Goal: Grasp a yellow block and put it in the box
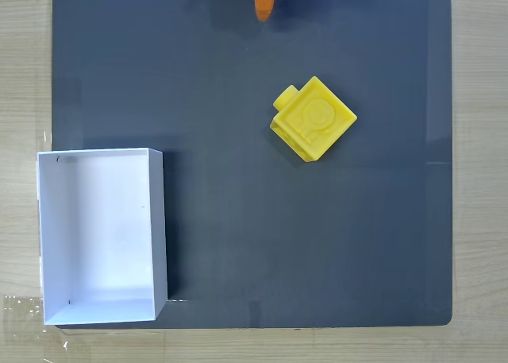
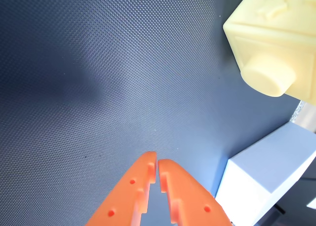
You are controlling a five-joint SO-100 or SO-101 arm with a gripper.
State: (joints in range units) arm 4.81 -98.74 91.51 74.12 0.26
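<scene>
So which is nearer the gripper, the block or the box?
The yellow block. In the fixed view it lies just below-right of the orange gripper; the white box sits at the far lower-left corner.

bare mat [image 1: 238, 220] between block [image 1: 313, 119] and box [image 1: 101, 234] (unobstructed)

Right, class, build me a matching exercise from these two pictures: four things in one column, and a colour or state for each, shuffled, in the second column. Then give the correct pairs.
Things:
1. block
2. box
3. mat
4. gripper

Descriptions:
A. dark grey, covering most of the wooden table
B. orange, jaws closed with nothing between them
C. white, open-topped and empty
D. yellow, lying on the mat with a round stud on one side

Pairs: 1-D, 2-C, 3-A, 4-B
</scene>
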